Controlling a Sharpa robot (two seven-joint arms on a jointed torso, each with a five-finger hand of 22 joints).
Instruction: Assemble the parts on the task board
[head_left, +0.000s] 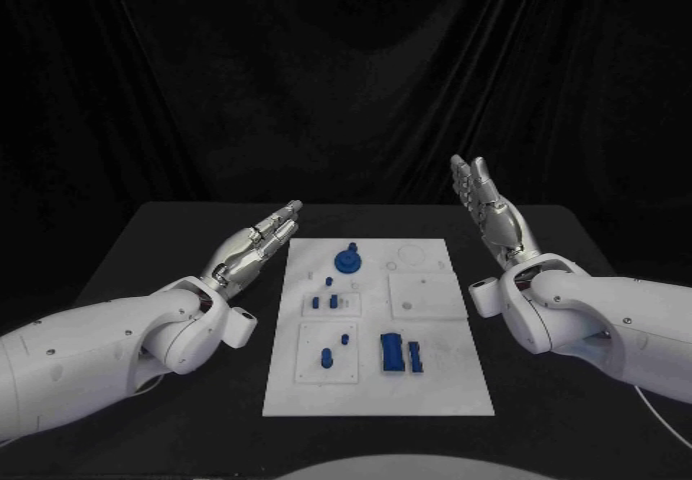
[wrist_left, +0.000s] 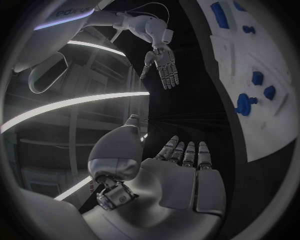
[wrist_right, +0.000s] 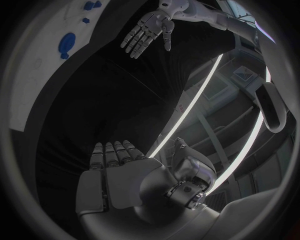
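Task board (head_left: 378, 395), with its blue parts (head_left: 400, 353) on it, is laid flat mid-table between the left hand (head_left: 261, 244) and right hand (head_left: 488, 208), both held empty with fingers extended, clear of it.

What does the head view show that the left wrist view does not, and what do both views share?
Head view alone: the whole task board, with the two tall blue blocks near its front, and the black table around it.

Left wrist view alone: the left hand's palm side from behind.

Both: the left hand, open and beside the board; the right hand, open and raised above the table; and the round blue part standing on the board.
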